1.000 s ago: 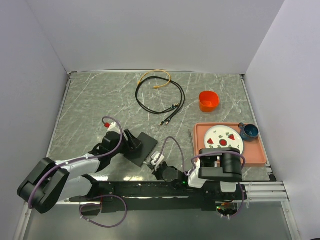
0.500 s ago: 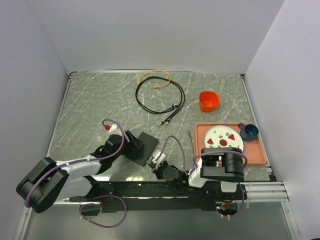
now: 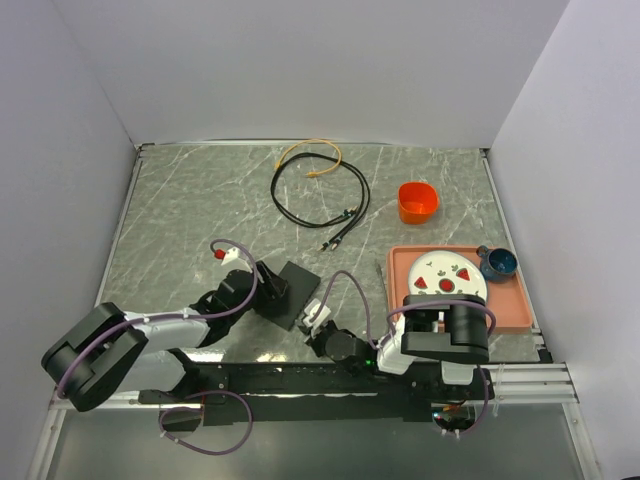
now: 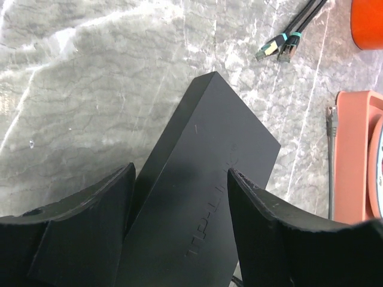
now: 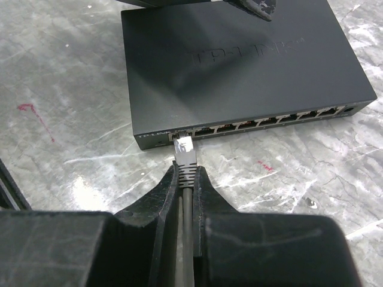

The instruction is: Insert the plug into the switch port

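Cables point(image 3: 320, 190) coil at the far side of the table point(image 3: 180, 200), an orange cup point(image 3: 417, 201) and a tray point(image 3: 505, 322) of dishes sit to the right, all well apart from the switch point(image 4: 209, 179). My left gripper point(image 4: 179, 170) is spread astride it. My right gripper point(image 5: 187, 179) pinches the plug point(image 5: 184, 145), its tip at the mouth of the switch's endmost port, just ahead of my fingers.

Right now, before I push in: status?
Left gripper open, fingers over the switch. Right gripper shut on the Ethernet plug, tip at the end port, not visibly seated. Nothing blocking the port.
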